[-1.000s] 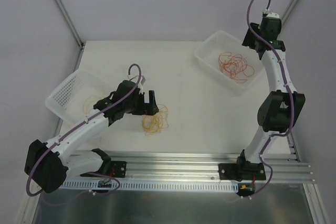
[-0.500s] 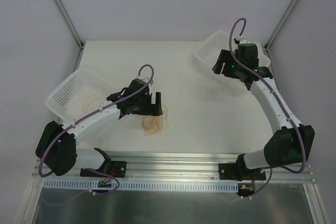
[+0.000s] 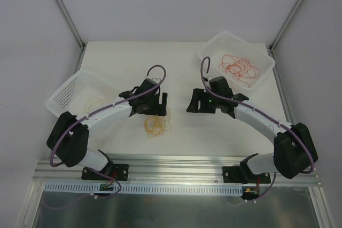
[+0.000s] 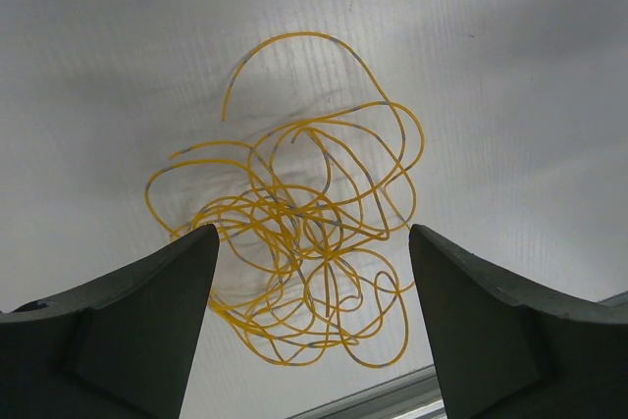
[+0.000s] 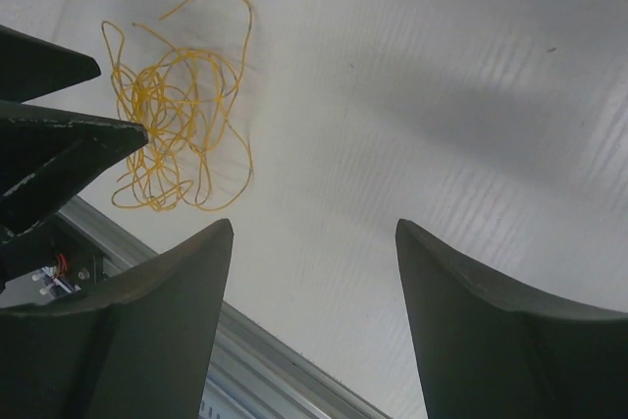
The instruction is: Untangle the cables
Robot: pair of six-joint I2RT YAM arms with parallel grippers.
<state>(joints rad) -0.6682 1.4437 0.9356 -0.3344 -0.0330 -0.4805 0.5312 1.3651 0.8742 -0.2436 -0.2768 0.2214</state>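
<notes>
A tangle of thin yellow-orange cables (image 3: 158, 123) lies on the white table; it also shows in the left wrist view (image 4: 304, 233) and the right wrist view (image 5: 177, 134). My left gripper (image 3: 158, 102) hovers just above its far side, open and empty, with the tangle seen between its fingers (image 4: 128, 321). My right gripper (image 3: 194, 103) is open and empty over bare table, to the right of the tangle. Several red-orange cables (image 3: 239, 66) lie in the right basket. A few yellow strands (image 3: 95, 103) lie in the left basket.
A white perforated basket (image 3: 67, 92) stands at the left and another white basket (image 3: 214, 46) at the back right. An aluminium rail (image 3: 181, 166) runs along the table's near edge. Frame posts stand at the back corners.
My right arm swung down from above the right basket to the table centre, right of the tangle. My left gripper moved a little right and farther over the yellow tangle.
</notes>
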